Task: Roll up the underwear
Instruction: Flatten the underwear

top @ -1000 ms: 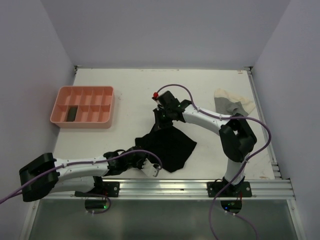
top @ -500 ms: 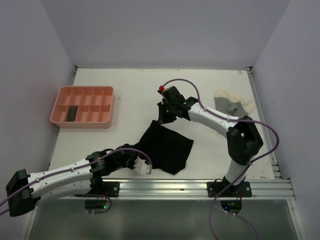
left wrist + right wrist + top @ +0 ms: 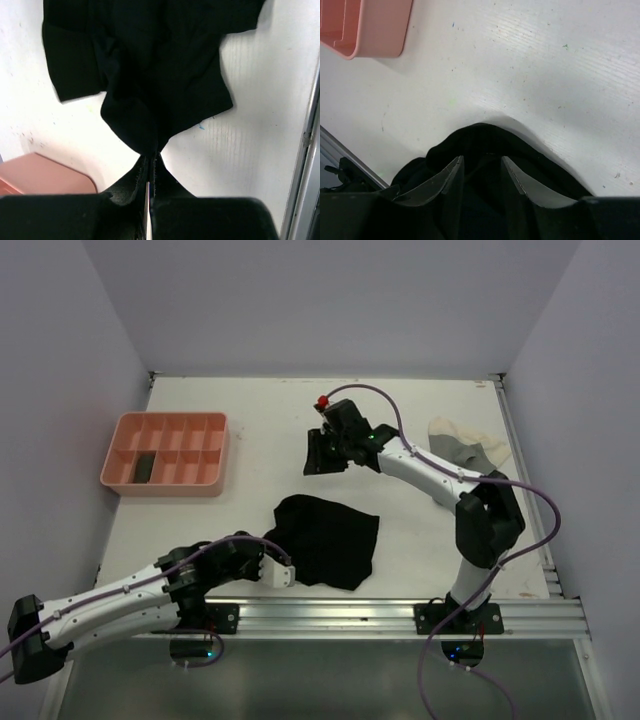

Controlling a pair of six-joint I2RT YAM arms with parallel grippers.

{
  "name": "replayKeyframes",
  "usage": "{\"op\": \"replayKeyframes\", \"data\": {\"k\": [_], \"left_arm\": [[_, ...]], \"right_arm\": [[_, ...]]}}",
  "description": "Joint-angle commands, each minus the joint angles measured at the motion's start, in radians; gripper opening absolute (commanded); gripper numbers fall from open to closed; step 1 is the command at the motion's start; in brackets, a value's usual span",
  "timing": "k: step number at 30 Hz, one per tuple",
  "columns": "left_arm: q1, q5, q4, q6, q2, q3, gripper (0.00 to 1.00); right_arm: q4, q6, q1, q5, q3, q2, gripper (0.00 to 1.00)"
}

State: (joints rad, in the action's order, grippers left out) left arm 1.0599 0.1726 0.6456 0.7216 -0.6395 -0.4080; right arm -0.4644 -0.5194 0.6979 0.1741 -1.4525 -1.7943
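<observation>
Right gripper (image 3: 481,160) let go of black underwear (image 3: 325,538), left gripper (image 3: 151,158) pinching corner, pink tray (image 3: 165,487) apart

Looking down from above and behind on the whole table (image 3: 270,420). From each wrist, close and low. Shared by all three views: black underwear (image 3: 325,540), pink tray (image 3: 165,452) corner.

1. No text, label, brand, number or sign can be read in any view.
</observation>
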Motion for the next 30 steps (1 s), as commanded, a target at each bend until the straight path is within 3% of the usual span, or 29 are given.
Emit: {"op": "replayKeyframes", "data": {"k": [1, 2, 8, 13, 14, 20, 21, 24, 30], "left_arm": [[-0.017, 0.083, -0.04, -0.112, -0.015, -0.005, 0.0], [-0.04, 0.091, -0.043, -0.131, -0.015, -0.006, 0.0], [-0.248, 0.029, -0.08, -0.16, -0.058, -0.055, 0.33], [-0.466, -0.166, -0.035, -0.156, -0.251, -0.242, 0.51], [-0.563, -0.288, -0.015, -0.136, -0.29, -0.283, 0.55], [-0.901, -0.702, 0.208, -0.022, -0.658, -0.694, 0.59], [-0.916, -0.744, 0.244, -0.007, -0.701, -0.785, 0.61], [-0.925, -0.892, 0.342, 0.061, -0.822, -0.87, 0.62], [-0.925, -1.044, 0.378, 0.102, -0.962, -0.832, 0.62]], "right_arm": [[-0.006, 0.013, -0.017, -0.036, -0.003, 0.064, 0.41], [-0.023, 0.019, -0.038, -0.042, 0.015, 0.111, 0.39], [-0.12, 0.087, -0.084, -0.056, 0.224, 0.266, 0.26], [-0.14, 0.078, -0.123, -0.088, 0.359, 0.311, 0.35], [-0.14, 0.073, -0.155, -0.085, 0.388, 0.317, 0.38], [-0.088, 0.021, -0.235, -0.028, 0.5, 0.386, 0.46], [-0.068, 0.013, -0.239, -0.016, 0.527, 0.388, 0.47], [-0.01, -0.007, -0.265, 0.021, 0.584, 0.4, 0.5], [0.131, -0.041, -0.294, 0.13, 0.673, 0.391, 0.49]]}}
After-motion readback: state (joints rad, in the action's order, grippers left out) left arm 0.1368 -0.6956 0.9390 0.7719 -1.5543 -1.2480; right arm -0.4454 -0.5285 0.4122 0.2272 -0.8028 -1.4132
